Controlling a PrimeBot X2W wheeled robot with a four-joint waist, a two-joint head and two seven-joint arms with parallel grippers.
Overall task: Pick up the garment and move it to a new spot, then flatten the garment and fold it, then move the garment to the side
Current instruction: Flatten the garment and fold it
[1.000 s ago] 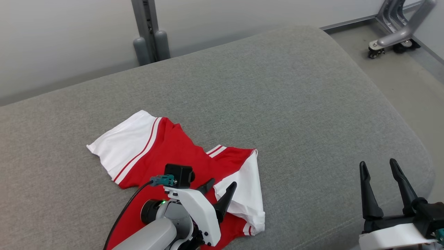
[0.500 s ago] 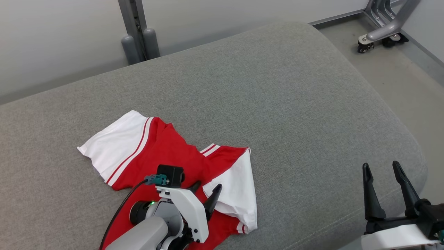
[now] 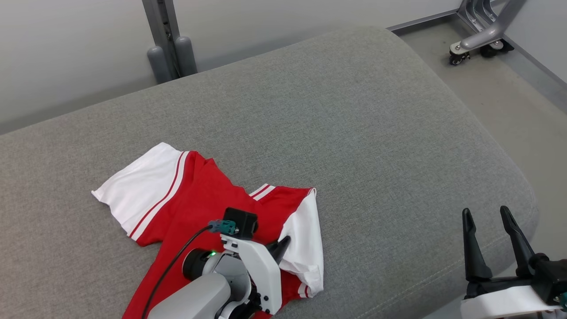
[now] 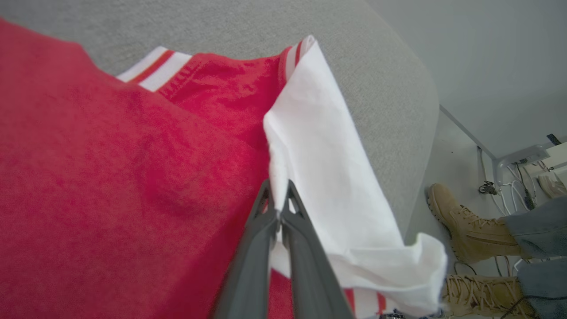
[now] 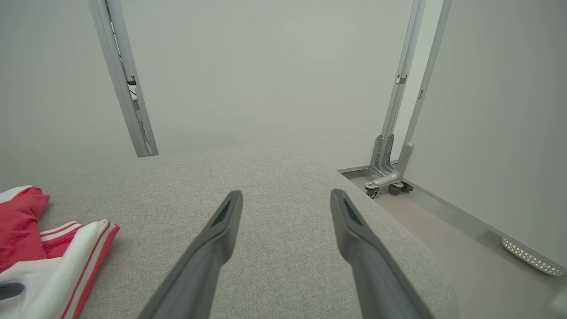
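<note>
Pinching the garment (image 3: 208, 195) at its white fold, left pincer (image 4: 277, 195).

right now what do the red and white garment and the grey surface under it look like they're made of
The garment looks like a soft matte knit, maybe cotton jersey: it creases and flops limply, with striped trim. The cushion looks like grey woven upholstery cloth, matte: flecked weave, a stitched seam near its rounded edge.

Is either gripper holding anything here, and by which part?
The left gripper is shut on the garment, pinching the inner edge of its white sleeve. The right gripper is open and holds nothing.
</note>
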